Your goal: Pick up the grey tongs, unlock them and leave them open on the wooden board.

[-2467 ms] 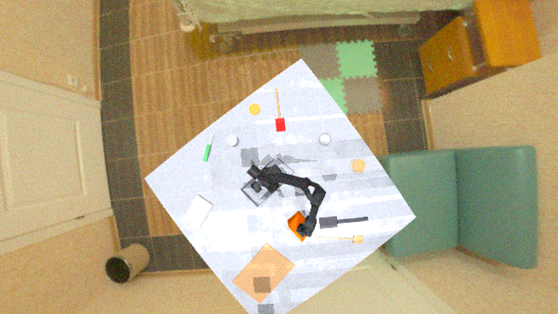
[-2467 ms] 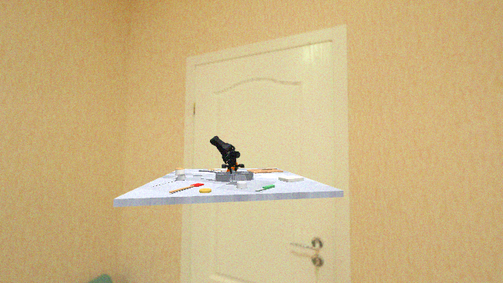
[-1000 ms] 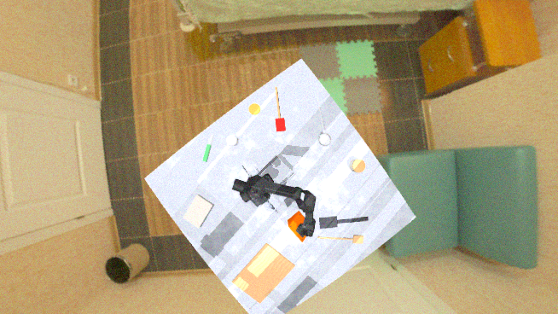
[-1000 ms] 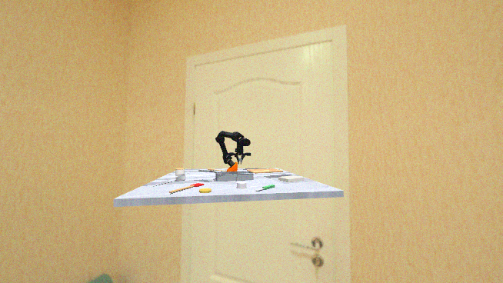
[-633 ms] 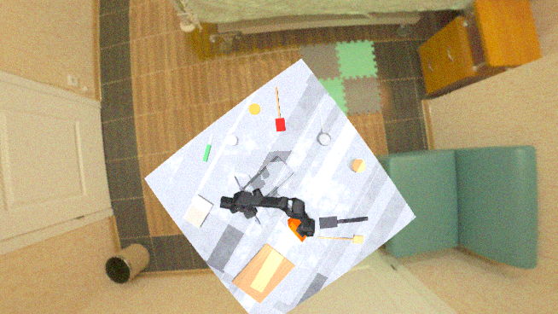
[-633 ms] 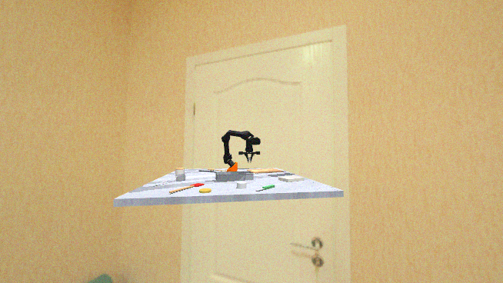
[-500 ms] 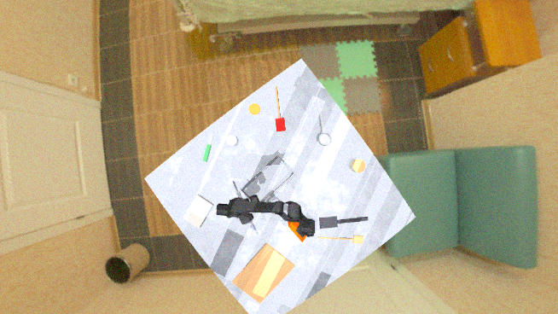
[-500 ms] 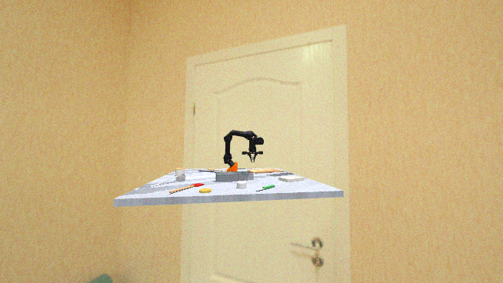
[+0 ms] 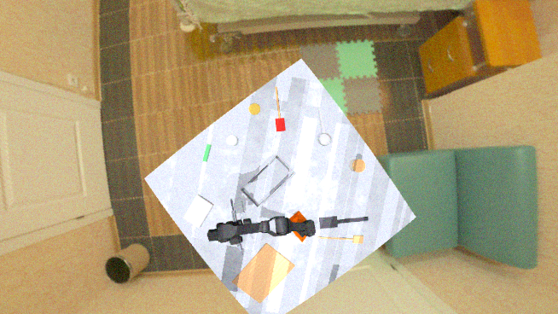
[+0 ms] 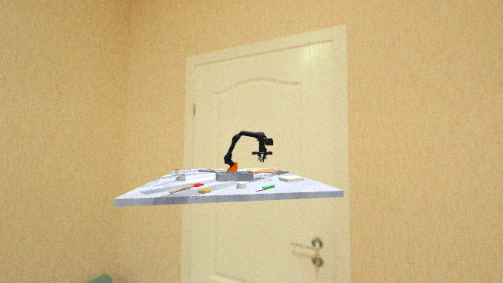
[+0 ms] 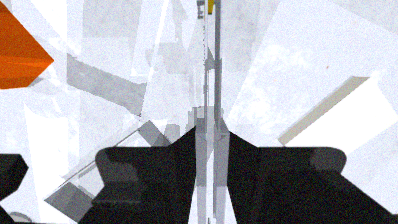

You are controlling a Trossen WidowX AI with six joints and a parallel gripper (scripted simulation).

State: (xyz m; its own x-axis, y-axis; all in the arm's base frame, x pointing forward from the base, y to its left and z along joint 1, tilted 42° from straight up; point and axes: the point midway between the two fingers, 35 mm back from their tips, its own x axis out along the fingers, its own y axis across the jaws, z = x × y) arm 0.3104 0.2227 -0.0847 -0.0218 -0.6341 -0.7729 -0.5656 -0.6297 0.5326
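Observation:
My gripper (image 11: 208, 129) (image 10: 262, 159) points down and is shut on the grey tongs (image 11: 217, 75) (image 9: 233, 208), high above the table. The tongs lie roughly level across the fingers, their two long arms close together. A small yellow piece (image 11: 210, 6) shows at their end at the top of the wrist view. The frames do not show whether the lock is engaged. The grey roasting tin (image 9: 250, 197) (image 10: 234, 177) (image 11: 70, 201) stands on the table, with nothing across it. The wooden board (image 9: 264, 273) (image 10: 263, 170) lies flat, apart from the gripper, below the arm in the top view.
The arm's orange base (image 9: 299, 218) (image 10: 232, 168) (image 11: 20, 55) stands between tin and board. A white block (image 9: 199, 210) (image 10: 291, 178) (image 11: 367, 112) lies left of the gripper in the top view. A dark spatula (image 9: 328, 222) and a wooden-handled tool (image 9: 357, 239) lie right of the base.

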